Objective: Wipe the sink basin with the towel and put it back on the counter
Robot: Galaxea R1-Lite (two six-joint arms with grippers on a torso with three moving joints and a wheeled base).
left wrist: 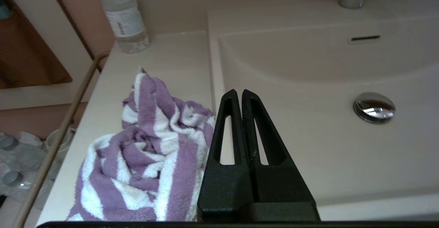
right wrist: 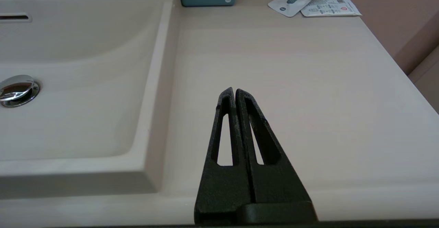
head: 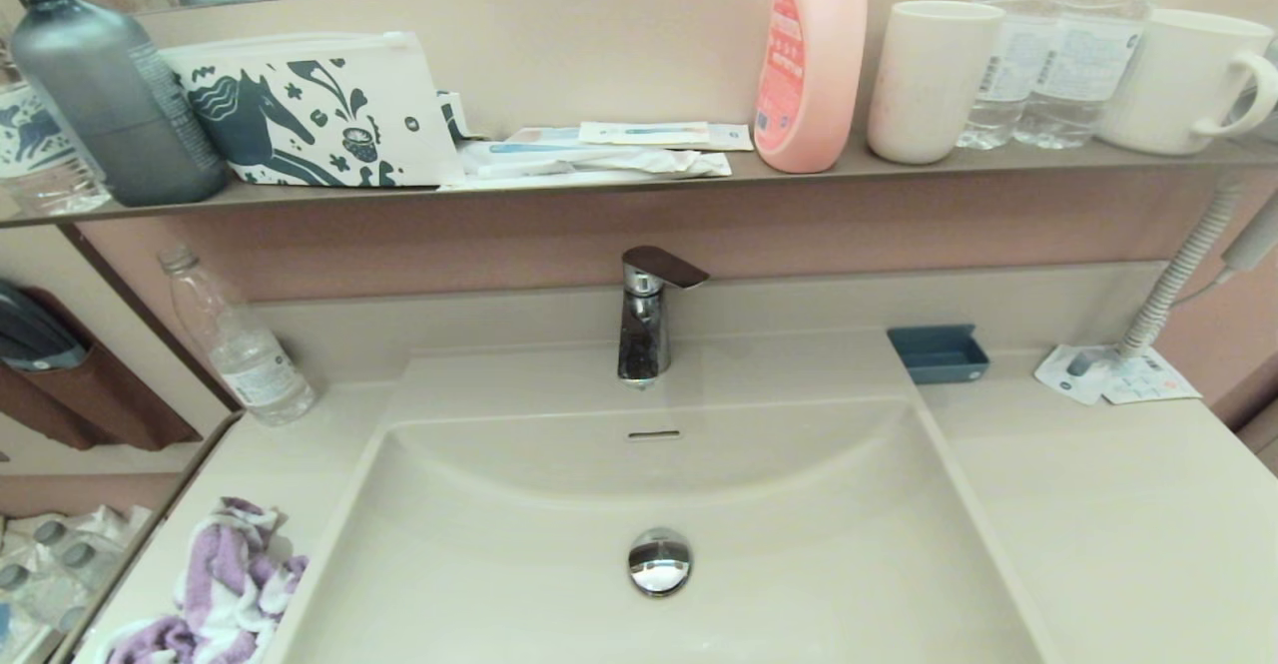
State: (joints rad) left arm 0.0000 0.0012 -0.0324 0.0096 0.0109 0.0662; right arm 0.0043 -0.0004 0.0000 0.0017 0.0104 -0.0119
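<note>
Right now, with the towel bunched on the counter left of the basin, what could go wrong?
1. The towel lies crumpled near the counter's front left edge; a nudge could drag it off.
2. The left tool, shut and empty, sits beside the towel; a sideways move could snag the cloth.
3. The plastic water bottle stands behind the towel and could tip if an arm swings there.

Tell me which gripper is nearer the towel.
The left. The left gripper hangs with jaws shut right beside the towel, at the basin's left rim. The right gripper, also shut, is across the basin over the counter on its right.
</note>
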